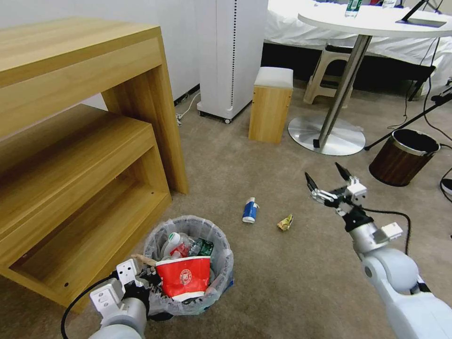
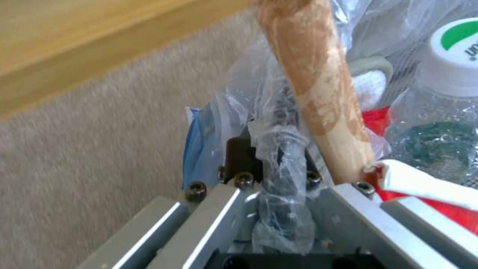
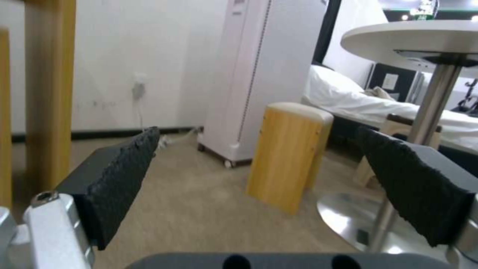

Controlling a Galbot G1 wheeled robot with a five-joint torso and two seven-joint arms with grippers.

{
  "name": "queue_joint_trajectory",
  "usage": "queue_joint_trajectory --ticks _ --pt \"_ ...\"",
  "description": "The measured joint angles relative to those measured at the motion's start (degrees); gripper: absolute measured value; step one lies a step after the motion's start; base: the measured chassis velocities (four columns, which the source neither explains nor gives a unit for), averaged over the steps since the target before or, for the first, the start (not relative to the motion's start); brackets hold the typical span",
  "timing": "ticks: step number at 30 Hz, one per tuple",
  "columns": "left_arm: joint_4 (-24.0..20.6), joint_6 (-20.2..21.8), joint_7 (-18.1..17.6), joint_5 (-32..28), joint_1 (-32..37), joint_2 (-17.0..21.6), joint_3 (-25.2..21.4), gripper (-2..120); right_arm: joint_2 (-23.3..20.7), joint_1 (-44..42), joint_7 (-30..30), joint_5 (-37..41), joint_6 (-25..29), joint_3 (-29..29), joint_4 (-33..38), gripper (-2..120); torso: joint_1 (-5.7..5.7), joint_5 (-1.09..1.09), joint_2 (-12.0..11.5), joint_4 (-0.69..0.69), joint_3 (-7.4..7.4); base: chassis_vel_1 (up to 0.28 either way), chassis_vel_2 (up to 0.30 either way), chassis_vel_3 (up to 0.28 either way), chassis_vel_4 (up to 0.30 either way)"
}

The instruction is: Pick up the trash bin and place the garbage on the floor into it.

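Mostly done: trash bin [image 1: 188, 263] nearly full, rim clamped in left gripper [image 1: 141, 280] fingers. Left on floor [image 1: 282, 282]: small bottle [image 1: 250, 210], crumpled wrapper [image 1: 285, 222]. Right gripper [image 1: 329, 181] raised nearby, fingers apart, empty.

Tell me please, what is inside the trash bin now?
The trash bin holds a red paper cup, a wooden stick, a white-capped plastic bottle and green crumpled wrapping. Anything below these is covered. The left pincer grips its rim.
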Motion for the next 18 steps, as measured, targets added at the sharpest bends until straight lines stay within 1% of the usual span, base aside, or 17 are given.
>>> queue_joint_trajectory --ticks 2,9,12,14,18 --pt "-0.65 1.12 -1.63 -2.77 -0.24 0.66 -1.10 0 0.73 -0.96 -0.01 -2.00 0.50 0.14 -0.06 100 0.00 0.00 0.00 0.00 0.00 0.000 0.000 0.000 0.000" --pt "-2.57 2.26 -3.18 -6.69 -0.81 1.98 -3.39 0 2.59 -2.50 0.35 -5.96 1.35 -0.52 -0.60 100 0.00 0.00 0.00 0.01 0.00 0.000 0.000 0.000 0.000" --pt "-2.75 2.37 -3.19 -6.78 -0.90 2.15 -3.64 0 2.84 -2.85 0.36 -6.52 1.59 -0.63 -0.82 100 0.00 0.00 0.00 0.01 0.00 0.000 0.000 0.000 0.000" --pt "-2.69 2.20 -2.02 -5.22 -1.06 2.35 -4.19 0 3.03 -3.63 0.05 -6.55 1.86 -0.80 -1.24 100 0.00 0.00 0.00 0.01 0.00 0.000 0.000 0.000 0.000" --pt "-2.47 1.92 -1.68 -4.94 -1.22 2.33 -4.20 0 3.07 -3.99 -0.21 -5.75 1.88 -1.02 -1.75 100 0.00 0.00 0.00 0.01 0.00 0.000 0.000 0.000 0.000"
